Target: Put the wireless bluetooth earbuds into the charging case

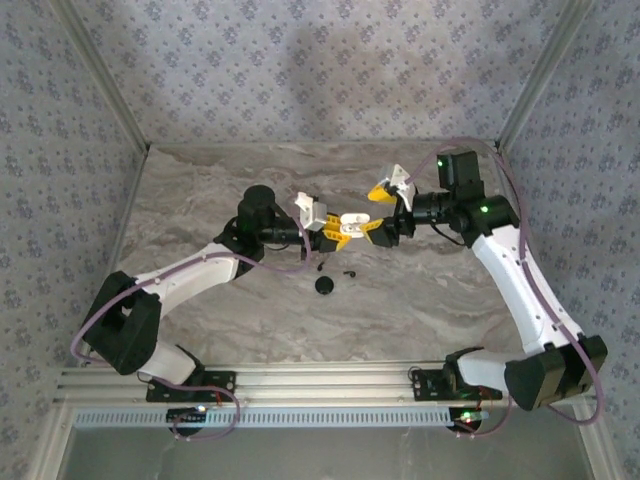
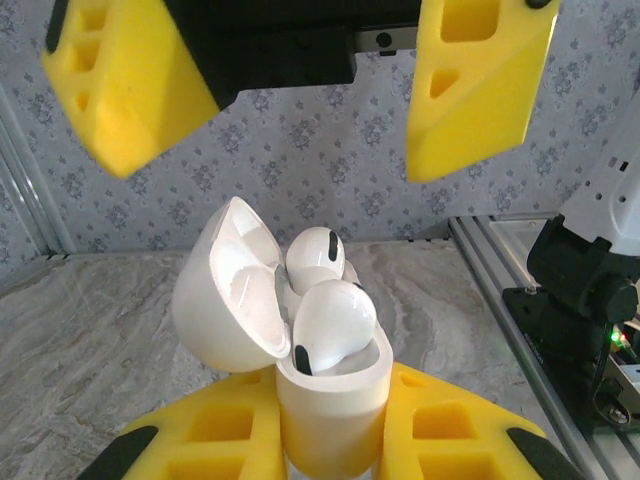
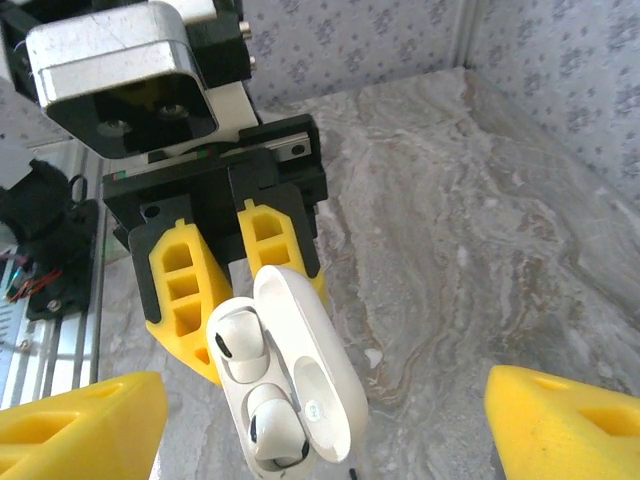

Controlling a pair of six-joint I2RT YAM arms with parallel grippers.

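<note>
1. Wireless bluetooth earbuds (image 2: pixel 330 310) — white, both seated in the open charging case (image 2: pixel 330 405), lid tipped back.
2. Case clamped at its base by the left gripper (image 1: pixel 337 235), held over the marble table (image 3: pixel 480 220).
3. Right gripper (image 1: pixel 380 208) — yellow fingers spread wide, facing the case, holding nothing.

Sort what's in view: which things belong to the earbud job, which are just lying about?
Job: charging case, open; two white earbuds seated in it; left gripper holding it; right gripper, open.
Lying about: black disc and two tiny black bits on the table, too small to identify.
</note>
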